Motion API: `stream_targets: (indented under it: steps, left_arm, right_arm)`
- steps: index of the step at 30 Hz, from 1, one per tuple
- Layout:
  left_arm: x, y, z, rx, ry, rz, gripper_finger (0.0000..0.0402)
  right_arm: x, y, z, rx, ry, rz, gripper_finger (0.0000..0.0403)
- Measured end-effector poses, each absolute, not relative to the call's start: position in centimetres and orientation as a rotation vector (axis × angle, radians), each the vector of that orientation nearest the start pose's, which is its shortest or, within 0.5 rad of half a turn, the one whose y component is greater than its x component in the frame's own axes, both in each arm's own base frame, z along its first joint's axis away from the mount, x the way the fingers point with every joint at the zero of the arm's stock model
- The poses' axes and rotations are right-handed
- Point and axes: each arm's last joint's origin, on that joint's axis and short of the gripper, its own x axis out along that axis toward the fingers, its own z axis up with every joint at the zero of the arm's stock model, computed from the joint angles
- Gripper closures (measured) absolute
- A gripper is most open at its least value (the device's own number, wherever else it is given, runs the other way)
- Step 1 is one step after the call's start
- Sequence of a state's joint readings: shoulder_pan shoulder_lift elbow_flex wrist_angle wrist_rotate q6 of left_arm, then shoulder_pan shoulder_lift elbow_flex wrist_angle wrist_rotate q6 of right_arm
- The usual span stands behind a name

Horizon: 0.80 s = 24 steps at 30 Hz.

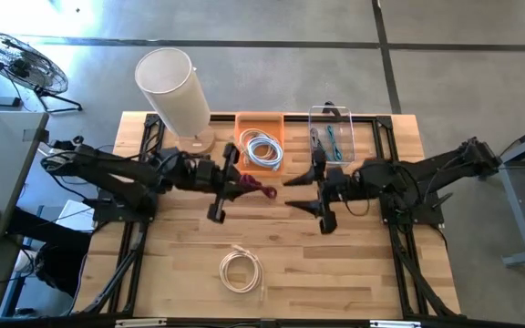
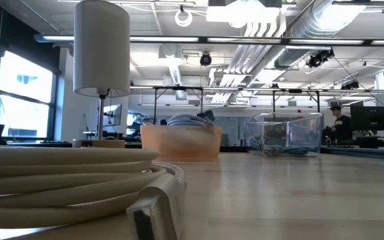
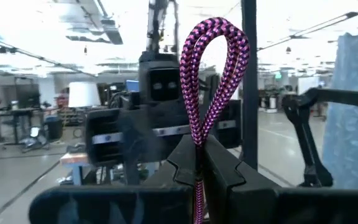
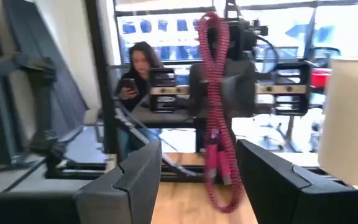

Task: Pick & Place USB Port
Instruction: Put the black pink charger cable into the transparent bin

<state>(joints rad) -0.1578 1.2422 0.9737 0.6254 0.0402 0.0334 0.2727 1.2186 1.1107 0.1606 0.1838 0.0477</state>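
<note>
A magenta braided USB cable (image 1: 261,189), folded into a long bundle, is in my left gripper (image 1: 235,182) near the table's middle. In the left wrist view its looped end (image 3: 215,56) stands up past the shut fingers. My right gripper (image 1: 301,191) is open, a short way to the cable's right and facing it. In the right wrist view the bundle (image 4: 217,124) hangs upright just beyond that gripper's spread fingers (image 4: 197,180), apart from them. Neither gripper shows in the low view. My left gripper pinches the folded cable between its two fingers (image 3: 229,165), on the strands just below the loop (image 3: 197,134). The fingers lie level, coming from the table's left and across the bundle. The cable is lifted clear, upright, with its lower end (image 4: 227,202) hanging above the wood.
A coiled white cable (image 1: 241,271) lies near the table's near edge and fills the low view's foreground (image 2: 65,183). At the far edge stand an orange bin (image 1: 260,141) holding coiled cables, a clear bin (image 1: 331,137) and a white lamp (image 1: 173,91). A person (image 4: 132,78) stands beyond the table.
</note>
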Motion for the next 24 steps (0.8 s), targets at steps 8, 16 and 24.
stream_targets:
  steps: [8,16,24]
  left_arm:
    - [27.6,-2.9,38.1,0.033,-0.367,-0.229,0.0399]
    - [27.8,-1.4,37.5,0.046,-0.307,-0.234,0.0399]
    - [27.9,-1.5,37.1,0.065,-0.264,-0.248,0.04]
  right_arm:
    - [27.2,4.1,38.9,0.094,-0.042,0.071,0.0204]
    - [28.8,2.4,37.6,0.143,0.011,0.089,0.0204]
    - [30.6,2.1,36.4,0.163,0.02,0.173,0.0204]
